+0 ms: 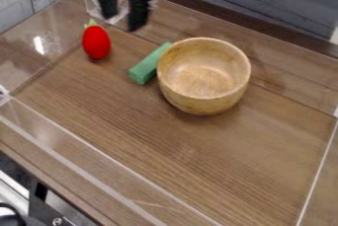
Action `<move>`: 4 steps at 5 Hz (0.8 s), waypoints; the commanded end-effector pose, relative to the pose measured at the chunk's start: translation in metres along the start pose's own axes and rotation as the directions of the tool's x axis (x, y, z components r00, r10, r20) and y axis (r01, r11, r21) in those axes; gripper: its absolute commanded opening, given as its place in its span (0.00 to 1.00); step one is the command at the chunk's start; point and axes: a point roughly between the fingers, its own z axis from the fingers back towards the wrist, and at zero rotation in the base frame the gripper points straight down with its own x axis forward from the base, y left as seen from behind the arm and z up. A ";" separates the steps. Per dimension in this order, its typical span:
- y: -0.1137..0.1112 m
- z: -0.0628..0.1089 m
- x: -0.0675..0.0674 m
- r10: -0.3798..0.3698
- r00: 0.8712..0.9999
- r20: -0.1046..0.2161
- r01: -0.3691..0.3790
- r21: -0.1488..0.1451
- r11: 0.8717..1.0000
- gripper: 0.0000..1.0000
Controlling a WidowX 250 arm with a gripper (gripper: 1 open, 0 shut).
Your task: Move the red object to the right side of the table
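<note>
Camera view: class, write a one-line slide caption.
Open gripper near red strawberry toy; green block beside wooden bowl.

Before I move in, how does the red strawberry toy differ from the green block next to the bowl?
The red strawberry toy is rounded; the green block is flat. The strawberry toy stands apart near the table's left side, while the green block lies against the wooden bowl. The strawberry toy sits near the open gripper; the block is farther from it. Both rest on the table and are smaller than the bowl.
</note>
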 end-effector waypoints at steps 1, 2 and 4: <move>0.026 0.013 0.011 -0.022 0.998 0.061 0.020 0.039 0.999 1.00; 0.037 0.017 0.017 0.012 0.998 0.069 -0.015 0.044 0.999 1.00; 0.047 0.010 0.017 -0.005 0.998 0.057 0.003 0.042 0.999 1.00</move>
